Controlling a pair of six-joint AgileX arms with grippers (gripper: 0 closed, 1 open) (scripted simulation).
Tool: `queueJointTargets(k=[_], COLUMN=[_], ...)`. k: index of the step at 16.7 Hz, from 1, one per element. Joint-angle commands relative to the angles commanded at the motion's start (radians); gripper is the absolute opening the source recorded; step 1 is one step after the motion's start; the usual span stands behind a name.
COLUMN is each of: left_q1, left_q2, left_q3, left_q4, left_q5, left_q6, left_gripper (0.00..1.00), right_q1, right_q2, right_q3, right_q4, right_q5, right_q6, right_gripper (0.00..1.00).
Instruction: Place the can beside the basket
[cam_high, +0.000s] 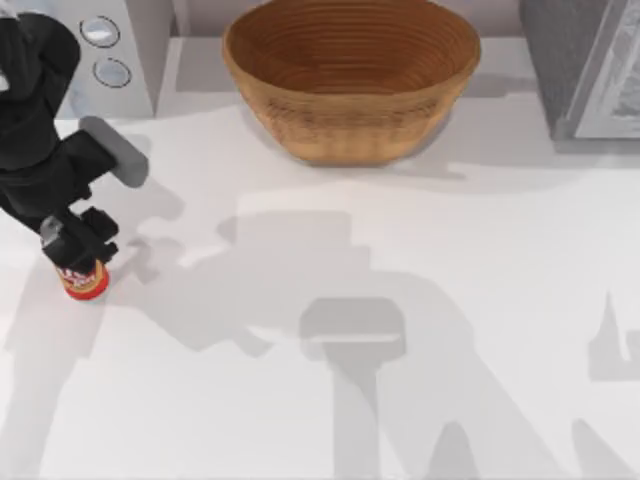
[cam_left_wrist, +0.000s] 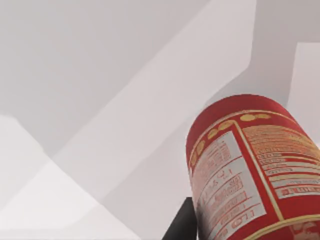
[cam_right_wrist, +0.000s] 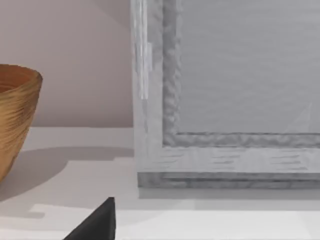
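Left tool (cam_high: 82, 250) clamped on the can (cam_high: 86, 281) at the bench's left edge.
Best to lift it straight, carry it level, and set it just beside the basket (cam_high: 350, 75) without nudging it.

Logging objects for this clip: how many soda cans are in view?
1. The small red and orange-yellow soda can stands at the table's left edge, under the left gripper.
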Motion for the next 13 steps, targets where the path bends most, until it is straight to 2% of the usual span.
queueJointTargets(k=[8, 10, 13], left_q1=[-0.007, -0.037, -0.11], left_q2=[0.003, 0.025, 0.082], left_q3=[0.009, 0.044, 0.134], left_q4=[-0.004, -0.019, -0.061], left_q5=[0.0, 0.0, -0.001], left_q6=[-0.011, -0.063, -0.221], left_gripper=[0.0, 0.0, 0.0], right_q1=[0.0, 0.0, 0.0], right_q2=[0.0, 0.0, 0.0], right_q3=[0.0, 0.0, 0.0], right_q4=[0.0, 0.0, 0.0], right_q5=[0.0, 0.0, 0.0], right_q6=[0.0, 0.0, 0.0], right_gripper=[1.0, 1.0, 1.0])
